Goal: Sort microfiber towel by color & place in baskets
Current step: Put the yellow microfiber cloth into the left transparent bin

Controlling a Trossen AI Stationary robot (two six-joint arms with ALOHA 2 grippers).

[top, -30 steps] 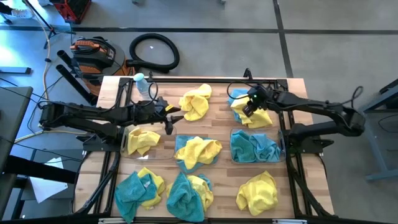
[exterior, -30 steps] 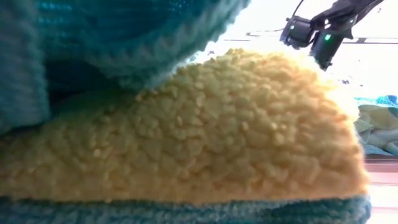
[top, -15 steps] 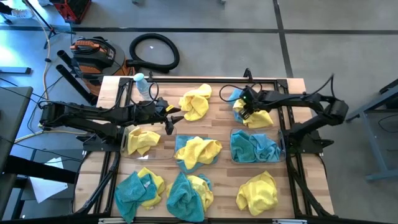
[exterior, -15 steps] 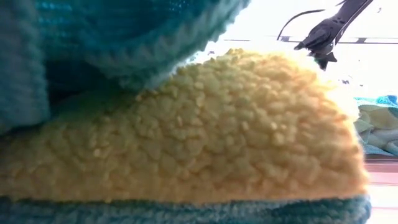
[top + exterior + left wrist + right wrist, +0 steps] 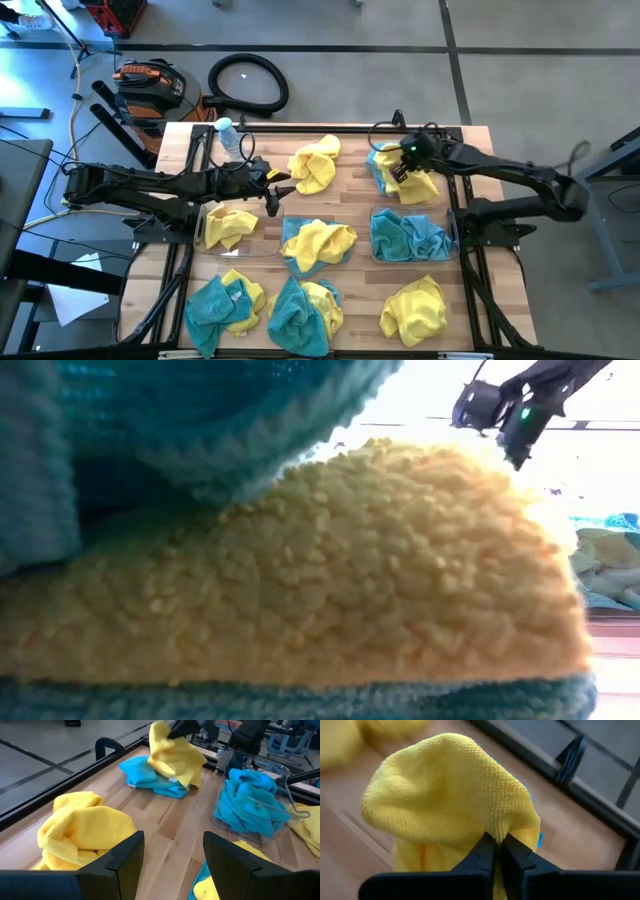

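Right claw (image 5: 496,851) pinches a yellow towel (image 5: 450,795), lifted.

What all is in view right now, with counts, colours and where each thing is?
Yellow towel: one, pinched and lifted by the right pincer over a teal towel at the table's far right.
Baskets: two, clear; left basket holds yellow, right basket holds teal.
Loose towels: yellow and teal heaps at far centre, middle and near edge.
Water bottle: one, clear, far left corner.
Hose: one, black, on floor.
Left pincer: open, left of centre.
Right pincer: shut.
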